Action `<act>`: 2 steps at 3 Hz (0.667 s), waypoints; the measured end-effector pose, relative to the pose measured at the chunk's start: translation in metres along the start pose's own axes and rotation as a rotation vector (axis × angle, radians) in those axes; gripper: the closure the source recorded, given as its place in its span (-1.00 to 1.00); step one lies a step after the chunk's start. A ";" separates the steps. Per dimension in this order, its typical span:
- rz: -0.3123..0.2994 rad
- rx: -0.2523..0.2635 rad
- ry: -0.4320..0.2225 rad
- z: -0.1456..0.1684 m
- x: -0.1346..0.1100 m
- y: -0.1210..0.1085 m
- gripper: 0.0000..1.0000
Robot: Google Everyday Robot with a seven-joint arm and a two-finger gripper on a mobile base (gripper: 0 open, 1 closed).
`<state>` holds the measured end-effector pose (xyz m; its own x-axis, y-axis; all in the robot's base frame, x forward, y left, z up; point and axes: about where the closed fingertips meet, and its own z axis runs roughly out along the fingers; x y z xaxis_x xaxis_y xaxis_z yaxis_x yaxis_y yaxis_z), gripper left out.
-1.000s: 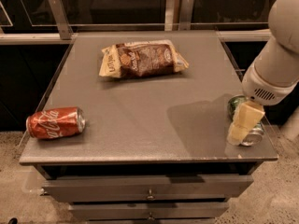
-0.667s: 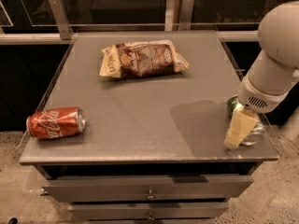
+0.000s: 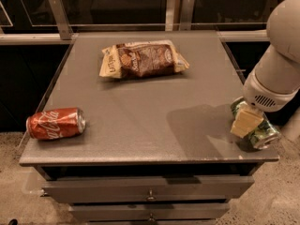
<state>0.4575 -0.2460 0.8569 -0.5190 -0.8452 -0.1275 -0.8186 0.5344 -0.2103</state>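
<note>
Jaws over the green can (image 3: 265, 134) (grip: cannot tell) at table (image 3: 154, 107) right edge; cola can (image 3: 55, 123), chip bag (image 3: 143, 60) well apart.

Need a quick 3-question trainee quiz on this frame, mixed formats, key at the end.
1. Multiple choice: the claw is at the front right corner of the table. Which thing is it right next to?
A) a mug
B) a green can
C) a banana
2. True or false: the red cola can lies on its side near the table's front left edge.
3. Fill in: the snack bag lies toward the table's ____ edge.

Key: 1 B; 2 true; 3 far (back).
</note>
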 end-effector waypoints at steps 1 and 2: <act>-0.036 0.045 -0.112 -0.047 -0.022 0.000 0.79; -0.087 0.038 -0.269 -0.093 -0.052 0.002 1.00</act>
<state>0.4596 -0.2006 0.9527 -0.3590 -0.8617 -0.3586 -0.8449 0.4633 -0.2674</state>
